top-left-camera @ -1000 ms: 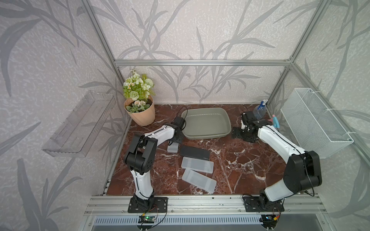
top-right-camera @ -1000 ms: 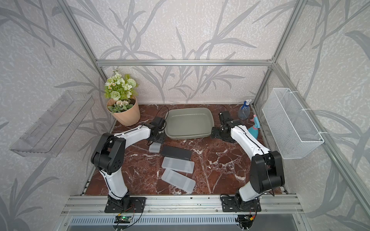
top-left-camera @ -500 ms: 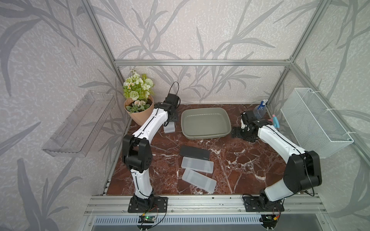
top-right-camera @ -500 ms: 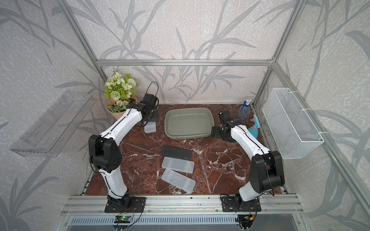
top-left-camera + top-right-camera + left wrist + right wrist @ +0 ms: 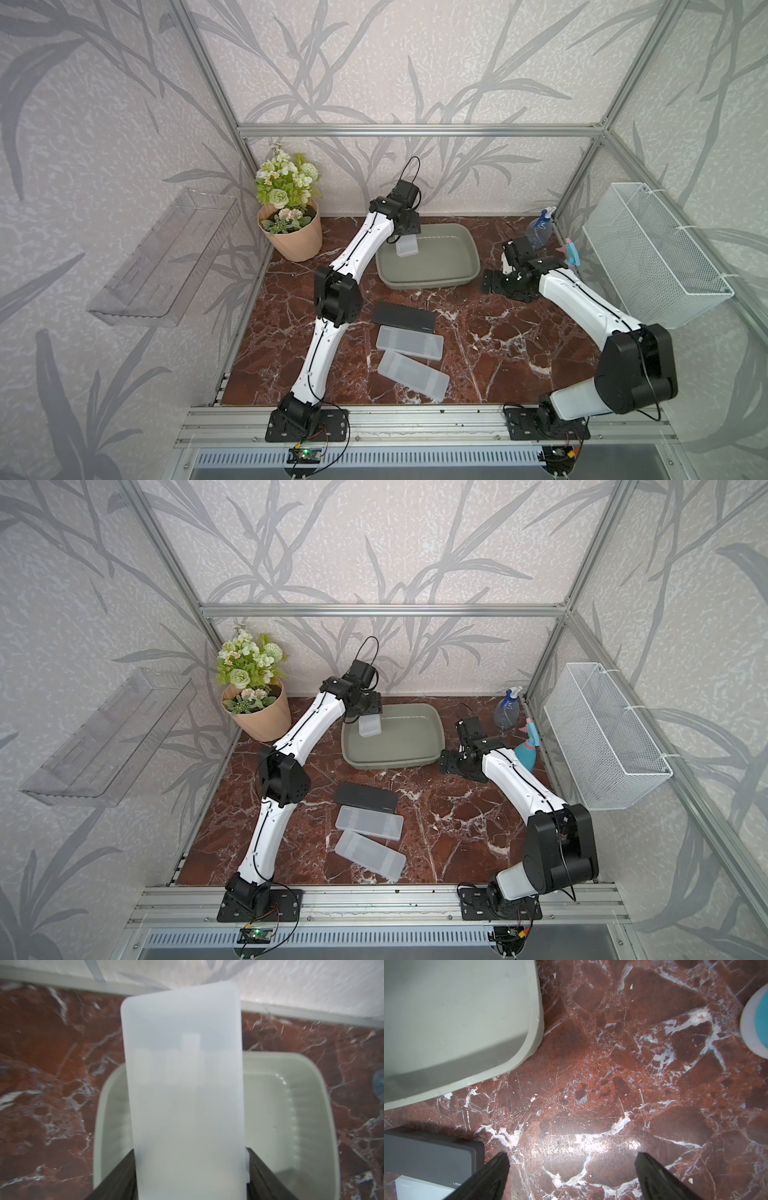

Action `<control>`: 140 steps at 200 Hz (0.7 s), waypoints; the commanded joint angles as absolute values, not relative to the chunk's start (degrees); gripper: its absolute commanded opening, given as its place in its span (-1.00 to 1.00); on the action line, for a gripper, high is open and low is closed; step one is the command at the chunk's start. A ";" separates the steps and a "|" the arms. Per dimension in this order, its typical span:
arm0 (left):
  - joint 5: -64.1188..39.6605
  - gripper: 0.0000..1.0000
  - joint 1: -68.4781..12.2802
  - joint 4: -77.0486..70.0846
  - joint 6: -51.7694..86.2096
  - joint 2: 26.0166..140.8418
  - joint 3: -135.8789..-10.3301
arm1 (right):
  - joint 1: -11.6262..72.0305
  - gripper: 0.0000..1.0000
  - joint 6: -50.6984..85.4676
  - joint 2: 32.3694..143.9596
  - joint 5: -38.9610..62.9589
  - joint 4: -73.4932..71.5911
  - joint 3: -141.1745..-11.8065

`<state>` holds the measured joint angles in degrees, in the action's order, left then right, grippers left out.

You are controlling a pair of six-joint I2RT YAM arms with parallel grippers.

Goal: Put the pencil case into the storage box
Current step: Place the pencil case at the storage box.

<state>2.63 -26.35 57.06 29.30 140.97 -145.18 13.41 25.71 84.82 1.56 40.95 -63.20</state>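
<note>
The pencil case (image 5: pixel 406 246), a frosted translucent one, is clamped by its end between the jaws of the left gripper (image 5: pixel 405 232) and hangs in the air above the left part of the storage box (image 5: pixel 428 283), clear of its floor. A second ago that gripper was low at the table beside the box's near left corner; half a second ago it was lifted next to the flower pot (image 5: pixel 293 237); now it is over the tub. The right gripper (image 5: pixel 494 282) has not shifted: its jaws stand wide apart above bare marble table (image 5: pixel 498 353) just off the box's near right corner. The left wrist view shows the case (image 5: pixel 182 1093) covering part of the box (image 5: pixel 330 1126) beneath, its fingers (image 5: pixel 122 1176) pressed to both edges, which the top views hide under the wrist. The right wrist view shows nothing between its fingers (image 5: pixel 496 1169), only the box's corner (image 5: pixel 535 1022) and a black case (image 5: pixel 425 1153). On the table nearer the front lie that black case (image 5: pixel 404 316) and two frosted cases (image 5: pixel 409 342), close together. A spray bottle (image 5: pixel 540 226) stands at the back right, a wire basket (image 5: pixel 656 257) and a clear tray (image 5: pixel 166 257) hang on the walls.
</note>
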 commanded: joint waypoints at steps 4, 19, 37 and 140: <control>0.72 0.20 -25.39 56.86 29.80 142.46 -145.72 | 13.62 0.98 27.23 83.14 2.20 40.41 -61.80; 1.03 0.21 -25.57 57.23 29.36 143.84 -145.70 | 13.62 0.98 27.51 83.04 2.15 40.12 -61.52; 2.35 0.21 -25.75 58.15 28.35 145.17 -145.39 | 13.61 0.98 27.42 83.44 2.02 40.30 -61.85; 5.78 0.25 -25.14 62.45 25.05 148.09 -140.96 | 13.62 0.98 27.34 86.92 1.94 40.74 -64.50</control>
<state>4.56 -25.39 59.46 26.28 146.41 -142.54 13.41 27.03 86.17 2.02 40.53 -62.81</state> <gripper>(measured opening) 0.719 0.989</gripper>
